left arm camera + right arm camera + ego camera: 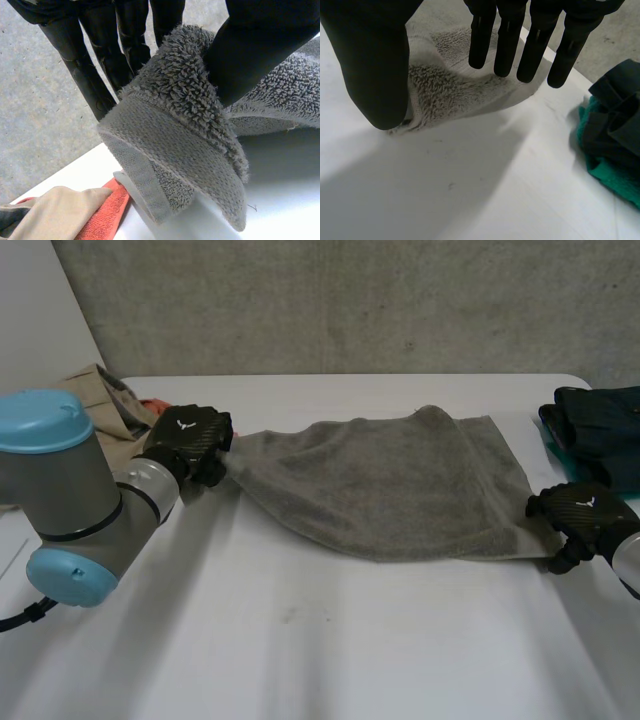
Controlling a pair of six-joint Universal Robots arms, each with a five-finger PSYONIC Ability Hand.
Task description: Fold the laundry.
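On the white table [320, 640] a grey towel [390, 485] lies spread, with its long axis going across from one arm to the other. At its left end the left robot hand [190, 440] pinches a corner: in the left wrist view the thumb [250, 50] presses the thick pile against the fingers [105, 60], and the hem droops below the grip. At the right end the right robot hand [578, 515] is over the near corner but does not hold it. Its fingers [510, 40] are straight and spread, and the corner lies flat on the table between them and the thumb. So the towel is held on one side only. I judge that the right robot hand must go down and close on this corner, just below it, before both ends can be lifted together. Beside the left arm is a heap of beige and orange cloth [110, 400]. Dark and green clothes [600, 435] lie behind the right robot hand, apart from the towel.
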